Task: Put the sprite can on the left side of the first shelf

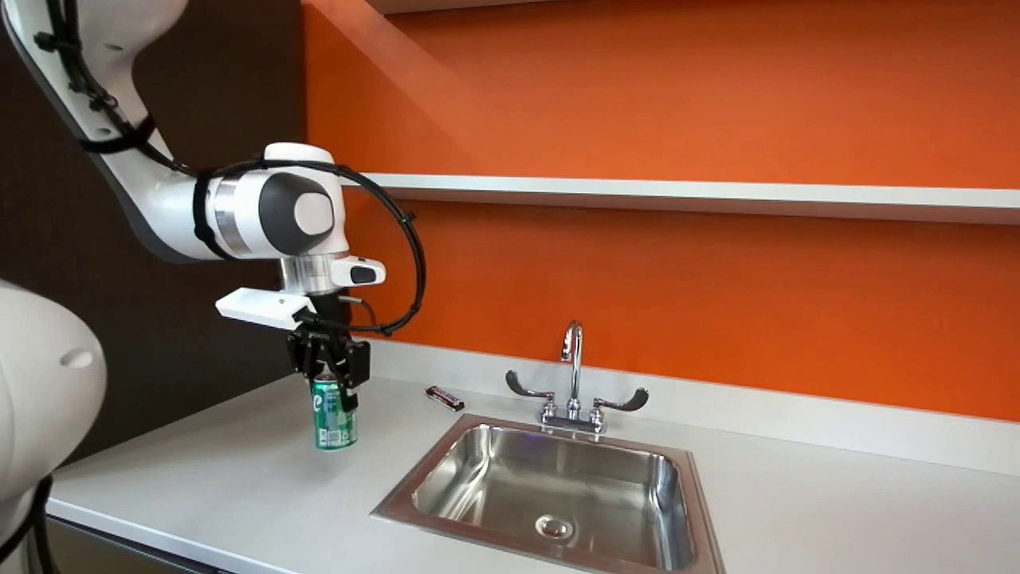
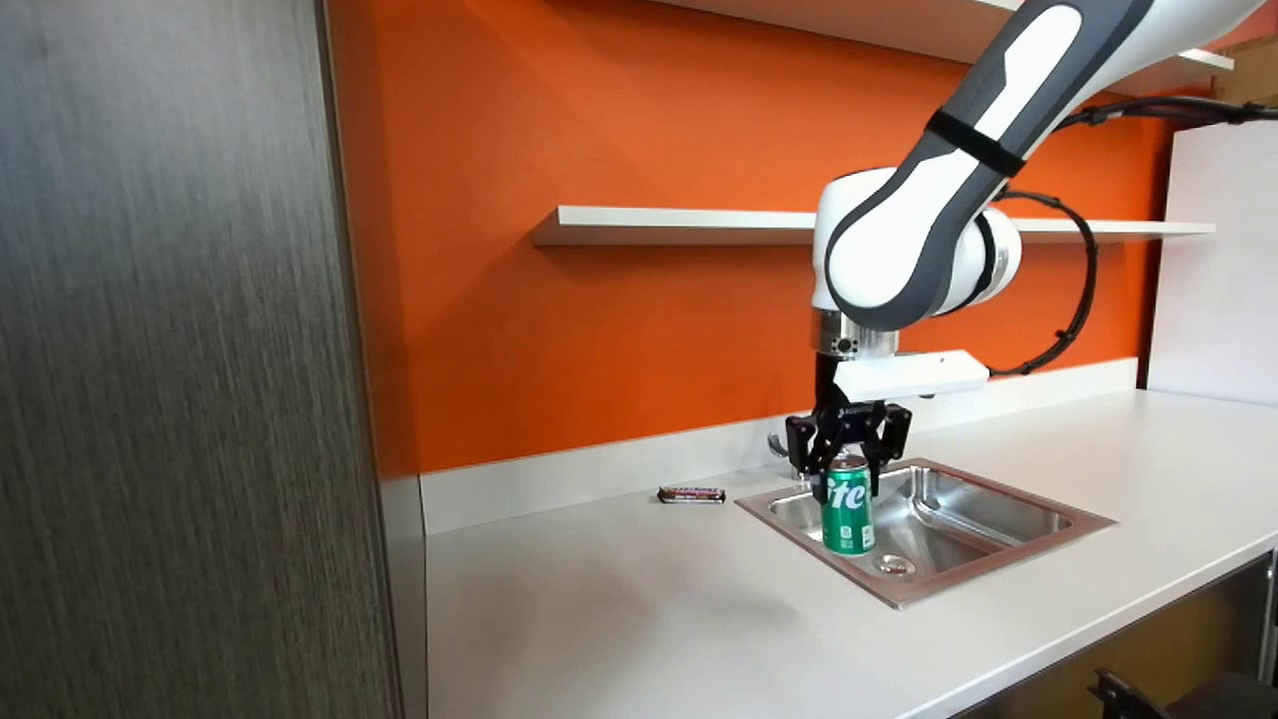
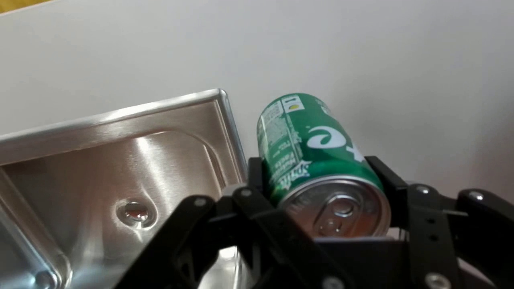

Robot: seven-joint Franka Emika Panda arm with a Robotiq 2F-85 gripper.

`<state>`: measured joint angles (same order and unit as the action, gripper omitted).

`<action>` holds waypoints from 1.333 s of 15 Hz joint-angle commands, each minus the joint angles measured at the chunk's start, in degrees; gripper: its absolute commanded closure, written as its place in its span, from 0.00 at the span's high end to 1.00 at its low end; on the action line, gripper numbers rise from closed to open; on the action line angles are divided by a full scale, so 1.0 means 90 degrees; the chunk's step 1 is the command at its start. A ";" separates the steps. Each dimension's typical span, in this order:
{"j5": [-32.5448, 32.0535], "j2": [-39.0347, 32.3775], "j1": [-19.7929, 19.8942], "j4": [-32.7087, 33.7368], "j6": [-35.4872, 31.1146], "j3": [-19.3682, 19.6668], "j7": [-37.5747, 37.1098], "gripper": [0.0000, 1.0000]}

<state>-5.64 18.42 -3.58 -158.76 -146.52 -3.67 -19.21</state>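
The sprite can is green with a silvery top and pale lettering. It also shows in an exterior view and in the wrist view. My gripper is shut on the upper part of the can, with one finger on each side, as the wrist view shows. The can hangs upright, seemingly a little above the counter beside the sink. The first shelf is a long white board on the orange wall, higher than the gripper. Its left end shows in an exterior view; the arm hides part of it.
A steel sink with a faucet is set in the white counter. A small dark wrapped roll lies near the backsplash. A dark panel stands at the left. A higher white shelf runs above.
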 commanded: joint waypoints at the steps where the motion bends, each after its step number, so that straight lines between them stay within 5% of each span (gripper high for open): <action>1: 0.0101 0.1191 0.0099 -0.0086 0.0920 -0.0289 -0.0052 0.39; 12: 0.0390 0.3220 0.0019 0.0935 0.3004 -0.0527 0.0065 0.39; 20: 0.0347 0.3423 0.0109 0.2295 0.3238 -0.0618 0.0148 0.39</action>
<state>-3.30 49.41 -3.85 -143.14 -118.53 -8.36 -19.11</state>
